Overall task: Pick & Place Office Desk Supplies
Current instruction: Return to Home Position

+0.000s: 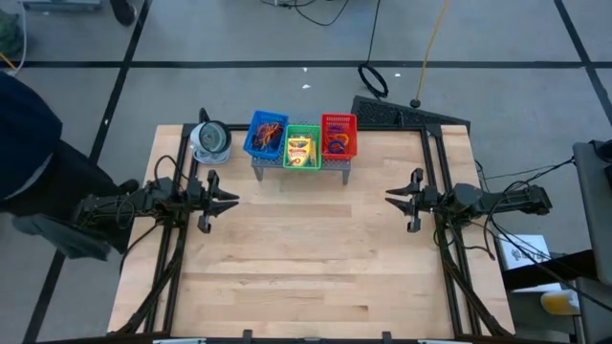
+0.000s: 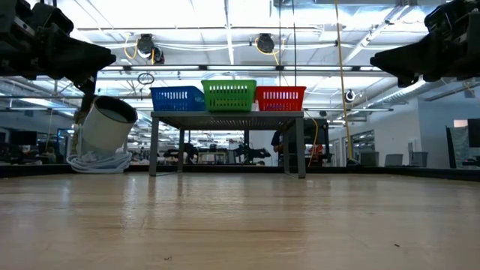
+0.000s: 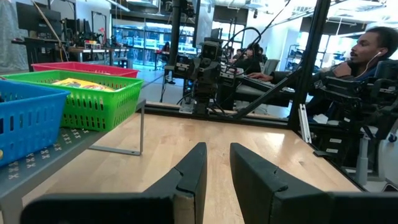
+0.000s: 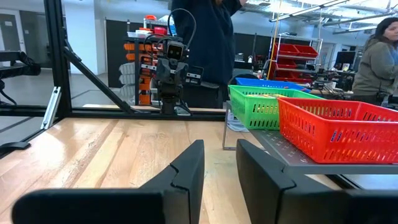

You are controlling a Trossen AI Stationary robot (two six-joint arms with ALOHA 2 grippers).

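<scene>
Writing: the crayon box showed a printed yellow face turned upward; its lettering was too small to read.
Shelf: the grey perforated shelf stood at the middle of the counter's far edge, carrying three bins in a row.
Blue bin: on the shelf's left end, it held a tangle of orange and brown rubber-band loops.
Green bin: in the middle, between the other two and set a little nearer the counter's open part, it held the crayon box.
Red bin: on the right end, it held blue and orange rubber bands.
Crayon box axis: it lay flat, its long side running from the far edge toward the near edge.
Round white-grey object: it sat tilted on the counter just left of the shelf.
Left pincer: it hung above the counter's left side, well apart from the shelf, pointing inward, fingers slightly parted and empty.
Right pincer: it hung above the right side, facing the left one, fingers slightly parted and empty.
People: one sat beyond the right edge; others were beyond the left edge.
</scene>
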